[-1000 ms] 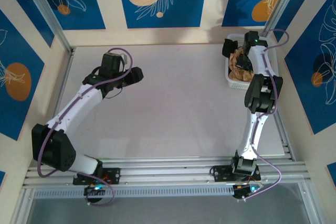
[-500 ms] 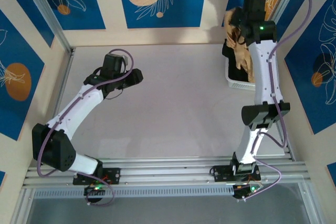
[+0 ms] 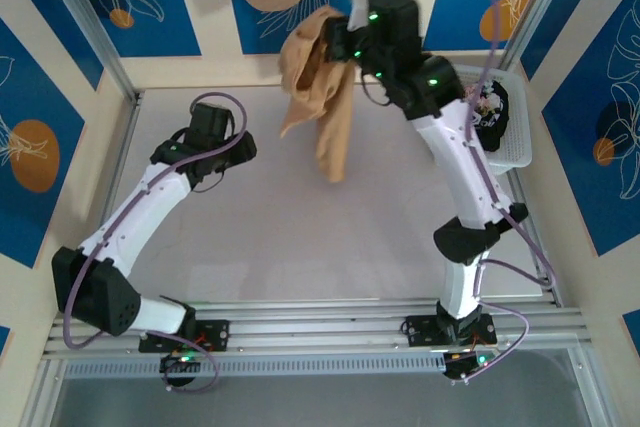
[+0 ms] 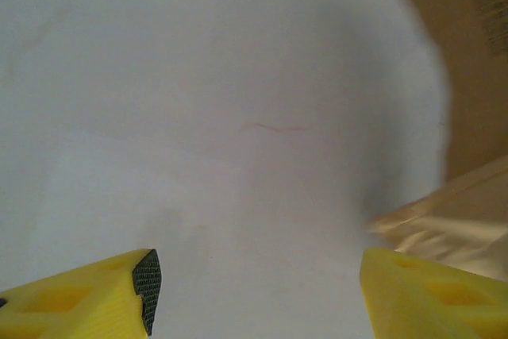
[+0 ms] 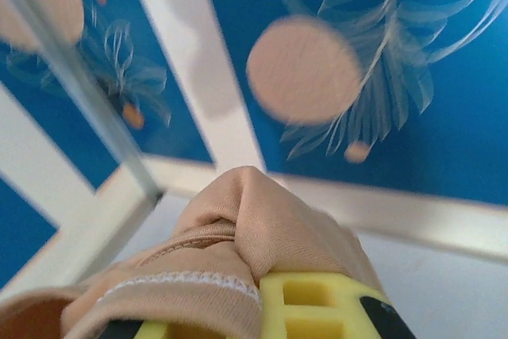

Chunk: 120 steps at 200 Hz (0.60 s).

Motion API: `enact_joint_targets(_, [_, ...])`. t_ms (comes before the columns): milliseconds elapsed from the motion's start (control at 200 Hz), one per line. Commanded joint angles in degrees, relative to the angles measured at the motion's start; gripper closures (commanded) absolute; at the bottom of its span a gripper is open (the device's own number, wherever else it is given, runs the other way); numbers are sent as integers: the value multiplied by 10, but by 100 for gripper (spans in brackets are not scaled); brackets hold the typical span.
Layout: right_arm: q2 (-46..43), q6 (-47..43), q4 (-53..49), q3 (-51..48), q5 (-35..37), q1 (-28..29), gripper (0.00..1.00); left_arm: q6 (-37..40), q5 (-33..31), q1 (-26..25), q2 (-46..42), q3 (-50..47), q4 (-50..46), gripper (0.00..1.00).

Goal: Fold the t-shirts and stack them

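My right hand [image 3: 346,45] is up high over the far middle of the counter [image 3: 300,237], clamped on the tan tee [image 3: 318,97]. In the wrist view a bunched fold with a stitched hem sits pinched over my yellow fingers [image 5: 317,307], and the blue wall panels with their pale round shapes are behind it. From the top view the tee hangs down from that grip in a long crumpled drape, wider at the top and narrowing to a tail. It casts a soft shadow on the counter below. I cannot tell whether the tail touches the surface.

The black tee [image 3: 495,117] lies in the white basket [image 3: 520,150] at the far right corner of the counter, with a bit of pale print showing on top. My right arm crosses just in front of the basket's near left side.

My left hand [image 3: 240,152] is at the far left of the counter, near the tan tee but apart from it. Its fingers are part open with nothing between them. In the left wrist view the two yellow fingertips stand at the lower corners with bare counter in the gap. Blurred tan cloth fills the right edge of that view.
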Motion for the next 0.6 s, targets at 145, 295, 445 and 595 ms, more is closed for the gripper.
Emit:
enact_joint_targets(145, [92, 82, -2, -146, -222, 53, 100, -32, -105, 1, -107, -57, -96, 33])
enact_joint_targets(295, [173, 69, -99, -91, -308, 48, 100, 18, 21, 1, -159, -126, -26, 32])
enact_joint_targets(445, [185, 77, -97, -114, -355, 31, 100, 99, 151, 0, -169, -161, 20, 26])
enact_joint_targets(595, [185, 94, -67, -138, -448, 11, 91, 143, 183, -8, -146, -172, 15, 24])
